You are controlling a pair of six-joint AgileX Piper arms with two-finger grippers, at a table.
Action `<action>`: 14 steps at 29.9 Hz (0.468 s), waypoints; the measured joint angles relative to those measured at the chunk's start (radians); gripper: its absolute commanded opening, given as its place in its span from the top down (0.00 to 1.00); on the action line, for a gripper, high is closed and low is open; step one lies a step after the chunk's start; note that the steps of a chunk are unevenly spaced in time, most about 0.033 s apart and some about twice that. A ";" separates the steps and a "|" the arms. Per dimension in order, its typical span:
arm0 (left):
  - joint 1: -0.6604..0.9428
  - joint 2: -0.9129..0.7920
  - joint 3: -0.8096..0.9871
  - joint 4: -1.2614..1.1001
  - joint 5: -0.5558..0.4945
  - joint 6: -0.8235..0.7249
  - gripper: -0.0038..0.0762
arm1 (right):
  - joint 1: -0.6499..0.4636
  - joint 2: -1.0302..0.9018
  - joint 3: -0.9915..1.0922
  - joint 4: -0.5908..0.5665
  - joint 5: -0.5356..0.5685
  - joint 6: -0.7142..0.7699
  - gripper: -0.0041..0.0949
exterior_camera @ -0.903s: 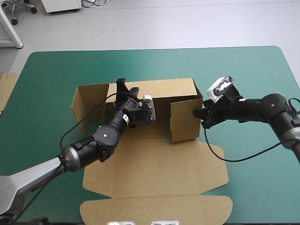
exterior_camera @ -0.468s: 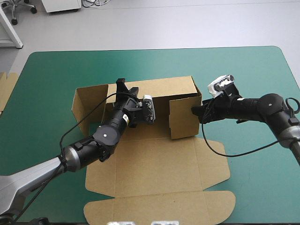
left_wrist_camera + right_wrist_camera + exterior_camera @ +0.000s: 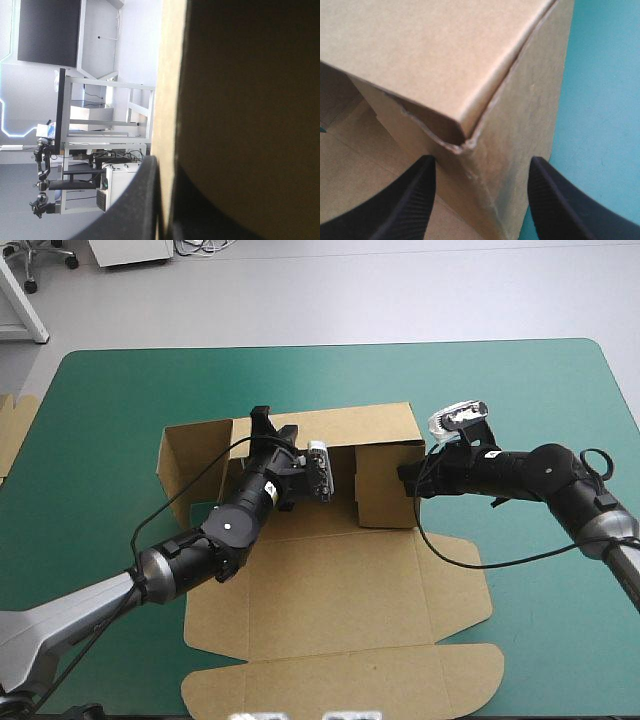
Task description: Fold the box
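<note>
The box point(image 3: 330, 580) sits central on the tabletop point(image 3: 520, 380), rear wall up. Fingers of the left gripper point(image 3: 272, 428) clamp that wall; the right gripper point(image 3: 407, 480), fingers apart, straddles the right corner. Judged step: folding in the right wall; next, tucking it.

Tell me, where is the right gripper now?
In the high view the right gripper is at the box's right end, open and astride the corner of its raised side wall.
</note>
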 measured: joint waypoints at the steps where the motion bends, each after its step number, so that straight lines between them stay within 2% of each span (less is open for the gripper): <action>1: 0.000 0.000 -0.001 0.000 0.000 0.000 0.96 | 0.001 0.000 0.000 -0.001 -0.003 0.010 0.44; 6: 0.001 0.001 -0.005 -0.003 -0.003 0.000 0.96 | 0.012 0.000 0.000 -0.023 -0.043 0.039 0.43; 14: 0.003 0.002 -0.023 -0.024 -0.033 0.000 0.96 | 0.076 0.001 0.000 -0.034 -0.165 0.054 0.43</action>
